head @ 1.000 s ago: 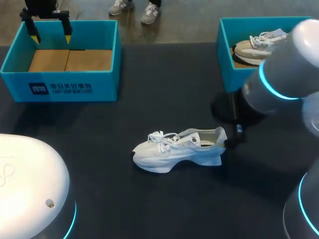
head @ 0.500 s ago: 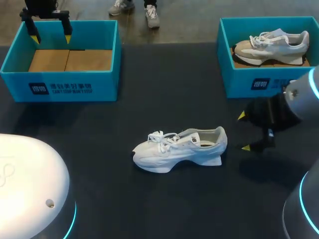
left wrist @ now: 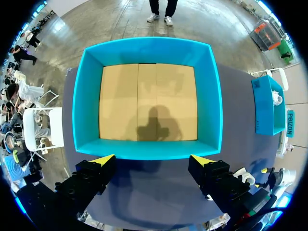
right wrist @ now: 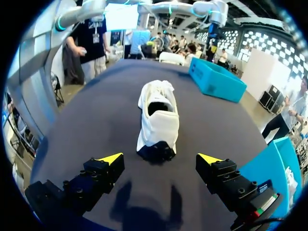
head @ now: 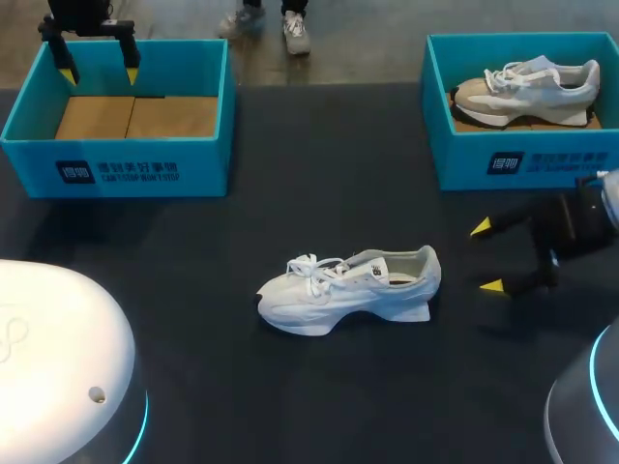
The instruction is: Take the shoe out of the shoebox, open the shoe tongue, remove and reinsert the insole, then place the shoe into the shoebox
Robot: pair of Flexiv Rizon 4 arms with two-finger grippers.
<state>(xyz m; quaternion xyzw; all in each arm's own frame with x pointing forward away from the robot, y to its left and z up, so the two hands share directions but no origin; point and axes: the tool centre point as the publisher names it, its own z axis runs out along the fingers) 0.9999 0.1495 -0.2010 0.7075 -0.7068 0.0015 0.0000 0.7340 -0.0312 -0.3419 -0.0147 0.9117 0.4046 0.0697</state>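
Retreating right end effector [head: 486, 256], open, farther from white shoe [head: 348, 290] heel.

Dark worktop, a second blue box, a tan shoe inside it

The worktop [head: 319, 174] is a plain dark sheet with a matte face; at its far right corner stands an open blue box [head: 522, 164] with a white label on its near wall; in the box lies a tan and white laced shoe [head: 527, 89], toe toward the worktop's middle, heel toward the right edge, sole down on the box floor, taking up most of the box's length
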